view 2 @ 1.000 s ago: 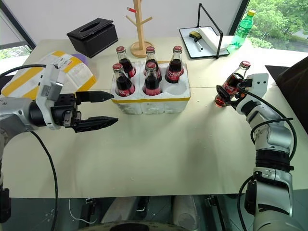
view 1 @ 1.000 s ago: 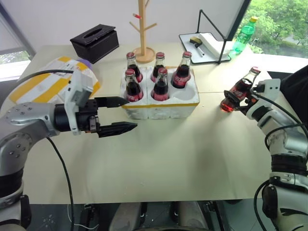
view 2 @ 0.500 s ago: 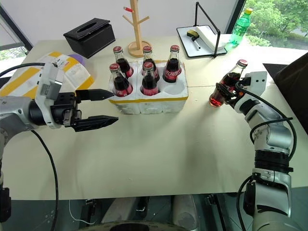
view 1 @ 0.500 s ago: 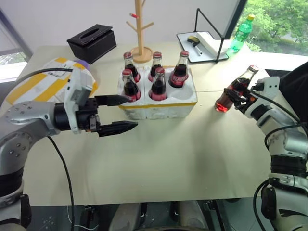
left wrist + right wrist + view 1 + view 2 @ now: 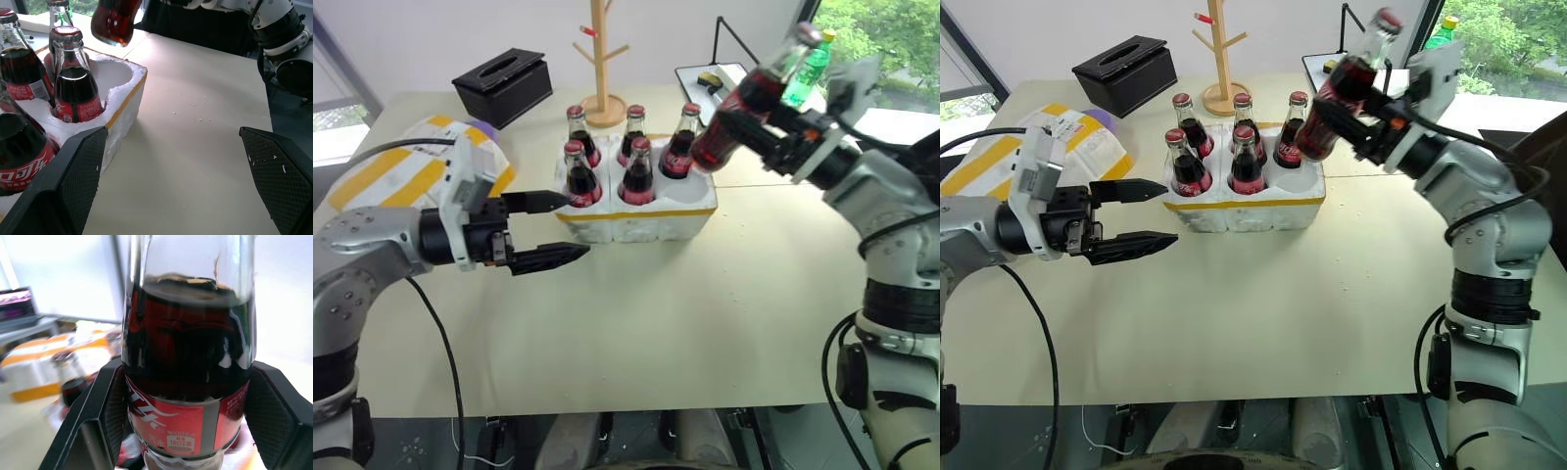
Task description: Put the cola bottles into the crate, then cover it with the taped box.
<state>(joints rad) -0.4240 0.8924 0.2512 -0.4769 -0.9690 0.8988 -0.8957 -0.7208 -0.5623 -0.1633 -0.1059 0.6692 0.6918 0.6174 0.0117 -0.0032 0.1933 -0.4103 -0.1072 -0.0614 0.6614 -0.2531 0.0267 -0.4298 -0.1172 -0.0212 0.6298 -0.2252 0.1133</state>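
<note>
1. The sixth cola bottle [image 5: 749, 103] is hanging tilted in the air over the right end of the crate [image 5: 636, 211], its base above the crate's empty front-right well [image 5: 110, 76] and its red cap pointing up and to the right.
2. The right gripper [image 5: 1356, 108] is clamping this bottle around its body, one black finger [image 5: 105, 411] pressing on each side of the red label.
3. The other five cola bottles [image 5: 1234, 147] are standing upright in the crate's wells, three along the back row and two in the front row.
4. The crate is sitting on the table [image 5: 705, 313] toward its far side, with a yellow tape band running around its upper rim.
5. The left gripper [image 5: 548, 230] is hovering level just beside the crate's front-left corner, its two fingers spread wide apart and gripping nothing.
6. The taped box [image 5: 401, 171] is lying flat on the table's left side, behind the left arm and well apart from the crate.
7. A black tissue box [image 5: 504, 83], a wooden peg stand [image 5: 602, 69] and a green plastic bottle [image 5: 811, 69] are standing along the far edge.
</note>
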